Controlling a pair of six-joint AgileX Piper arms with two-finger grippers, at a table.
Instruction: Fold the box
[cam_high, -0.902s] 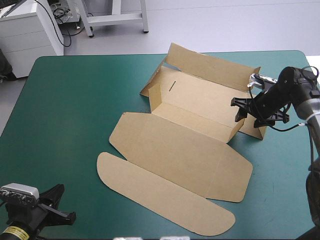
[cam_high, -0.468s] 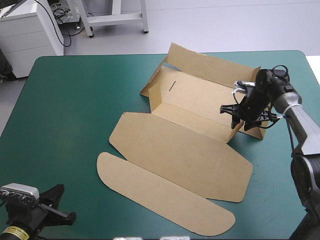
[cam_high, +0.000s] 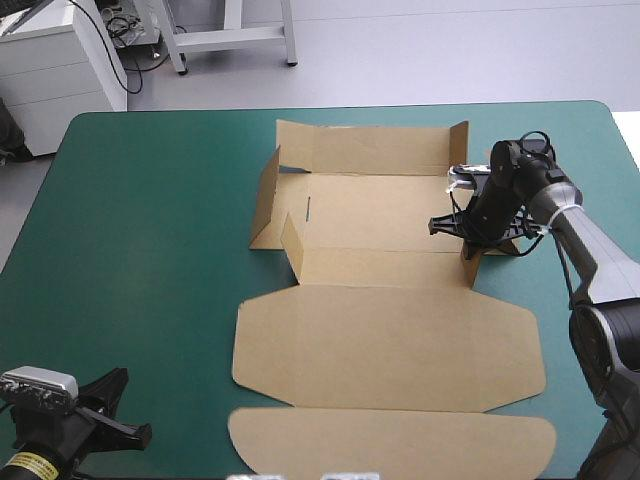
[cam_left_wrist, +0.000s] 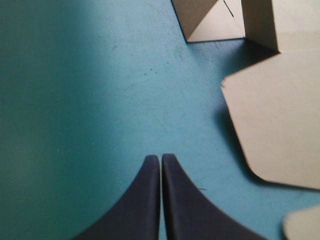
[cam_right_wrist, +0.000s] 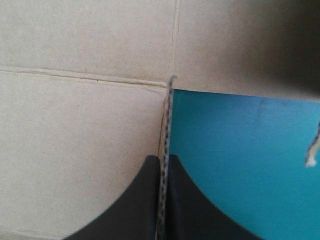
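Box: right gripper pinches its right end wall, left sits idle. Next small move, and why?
Probably swing the box round counterclockwise by that wall. The right gripper is shut on the end wall of the box, its edge between the fingers; the far wall already stands and the lid lies flat. The left gripper, shut over the teal-green cover, is well away.

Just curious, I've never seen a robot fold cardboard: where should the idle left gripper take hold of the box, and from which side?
Probably the box by its upright left end wall, from above, fingers astride its top edge, as the right gripper holds the opposite wall. It stands free; the lid panels lie flat, offering no edge to pinch.
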